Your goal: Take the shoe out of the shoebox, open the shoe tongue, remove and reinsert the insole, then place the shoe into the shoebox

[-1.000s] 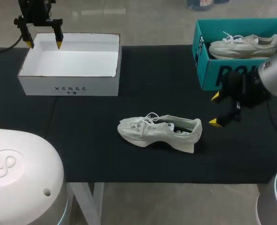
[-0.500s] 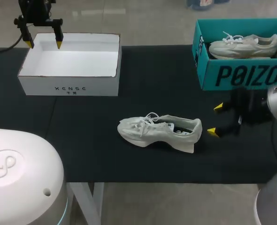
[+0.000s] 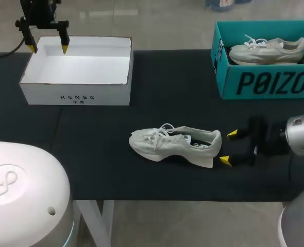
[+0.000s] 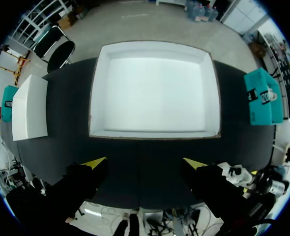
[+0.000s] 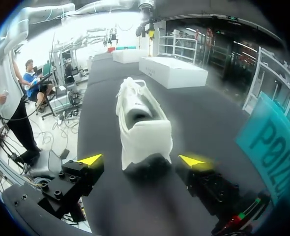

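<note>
A white shoe point(image 3: 175, 144) stands on its sole near the middle of the black table, toe to the left, heel to the right. My right gripper point(image 3: 228, 147) stands open just right of the heel; in the right wrist view the shoe point(image 5: 139, 125) lies straight ahead of my open right gripper point(image 5: 142, 160), heel nearest. An empty white shoebox point(image 3: 78, 76) sits at the back left. My left gripper point(image 3: 48, 49) hangs open above the box's far left edge, and from the left wrist view the white shoebox point(image 4: 155, 90) lies ahead of the left gripper point(image 4: 140, 162).
A teal shoebox point(image 3: 265, 62) holding a second white shoe point(image 3: 268, 50) stands at the back right, and it shows in the right wrist view as the teal shoebox point(image 5: 274, 142) beside the gripper. A white robot cover point(image 3: 23, 195) fills the front left corner.
My right gripper has come down and forward from in front of the teal box to just behind the shoe's heel. The left arm and the shoe have not moved.
</note>
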You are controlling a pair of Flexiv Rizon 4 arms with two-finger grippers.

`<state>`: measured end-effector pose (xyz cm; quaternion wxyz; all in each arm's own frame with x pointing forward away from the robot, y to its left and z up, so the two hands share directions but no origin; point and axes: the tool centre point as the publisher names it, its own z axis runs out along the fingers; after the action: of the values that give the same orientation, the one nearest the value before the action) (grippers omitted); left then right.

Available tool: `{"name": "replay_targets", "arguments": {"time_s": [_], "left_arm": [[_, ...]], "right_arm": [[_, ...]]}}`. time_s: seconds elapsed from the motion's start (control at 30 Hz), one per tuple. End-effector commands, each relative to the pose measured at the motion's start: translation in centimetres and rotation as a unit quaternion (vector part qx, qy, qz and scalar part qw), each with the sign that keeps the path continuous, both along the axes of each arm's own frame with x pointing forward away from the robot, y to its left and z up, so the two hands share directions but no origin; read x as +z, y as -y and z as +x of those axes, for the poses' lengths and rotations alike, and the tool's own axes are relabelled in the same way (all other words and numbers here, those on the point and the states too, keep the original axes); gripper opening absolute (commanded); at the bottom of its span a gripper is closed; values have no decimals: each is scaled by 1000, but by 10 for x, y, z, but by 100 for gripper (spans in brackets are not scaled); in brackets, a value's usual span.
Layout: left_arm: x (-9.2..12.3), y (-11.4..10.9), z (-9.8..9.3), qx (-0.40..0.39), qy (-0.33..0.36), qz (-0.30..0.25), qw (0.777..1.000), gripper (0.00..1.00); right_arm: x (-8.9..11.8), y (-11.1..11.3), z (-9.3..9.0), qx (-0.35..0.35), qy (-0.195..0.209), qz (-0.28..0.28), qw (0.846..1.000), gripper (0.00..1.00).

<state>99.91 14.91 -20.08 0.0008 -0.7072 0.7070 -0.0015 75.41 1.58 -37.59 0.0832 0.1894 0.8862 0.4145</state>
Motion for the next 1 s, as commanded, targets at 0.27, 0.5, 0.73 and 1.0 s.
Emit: {"name": "replay_targets", "arguments": {"time_s": [0.27,0.5,0.73,1.0], "left_arm": [[0,0,0,0,0,0,1000,100],[0,0,0,0,0,0,1000,100],[0,0,0,0,0,0,1000,100],[0,0,0,0,0,0,1000,100]], "right_arm": [[-28,-18,23,-7,11,19,1000,100],[-33,-29,28,-4,22,32,999,100],[-43,-39,29,3,14,38,999,100],[-56,-44,35,5,6,42,999,100]]}}
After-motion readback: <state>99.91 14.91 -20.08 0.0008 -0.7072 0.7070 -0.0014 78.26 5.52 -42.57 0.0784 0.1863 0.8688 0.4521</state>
